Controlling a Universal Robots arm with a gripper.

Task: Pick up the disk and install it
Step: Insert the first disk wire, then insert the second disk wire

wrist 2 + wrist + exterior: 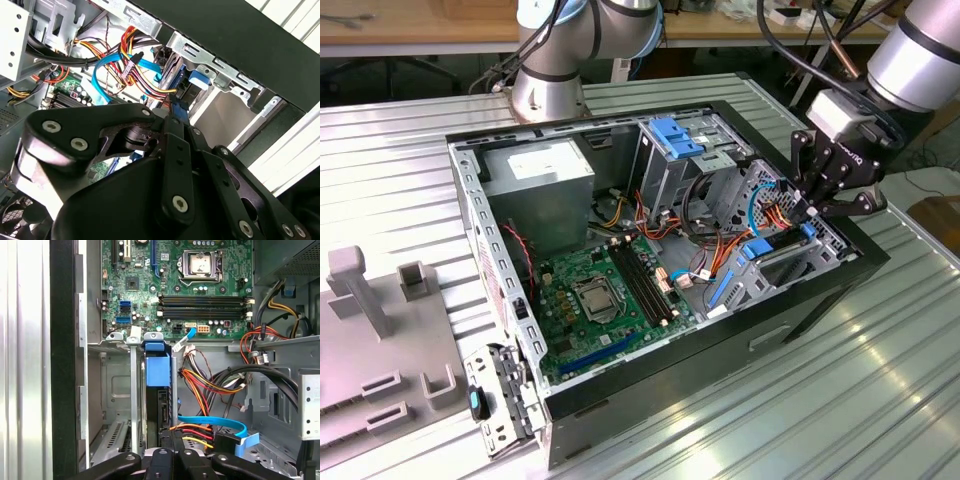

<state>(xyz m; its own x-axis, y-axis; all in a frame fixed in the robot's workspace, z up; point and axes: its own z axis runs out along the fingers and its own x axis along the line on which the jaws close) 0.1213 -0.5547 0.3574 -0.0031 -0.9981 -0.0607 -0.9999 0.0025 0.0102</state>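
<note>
The disk [158, 371] stands on edge in its bay at the front corner of the computer case [740, 355], apparently seated. The hand [817, 212] sits right above it, fingers drawn close together; whether they grip it, I cannot tell.

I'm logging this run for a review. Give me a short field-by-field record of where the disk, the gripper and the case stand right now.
disk: seated on edge in the bay at the case's front corner, blue rail up
gripper: right above the disk, at its end; grip cannot be told
case: open, lying on its side on the ribbed metal table
cables: orange, red and blue leads loose beside the disk
motherboard: exposed in the case's middle
</note>
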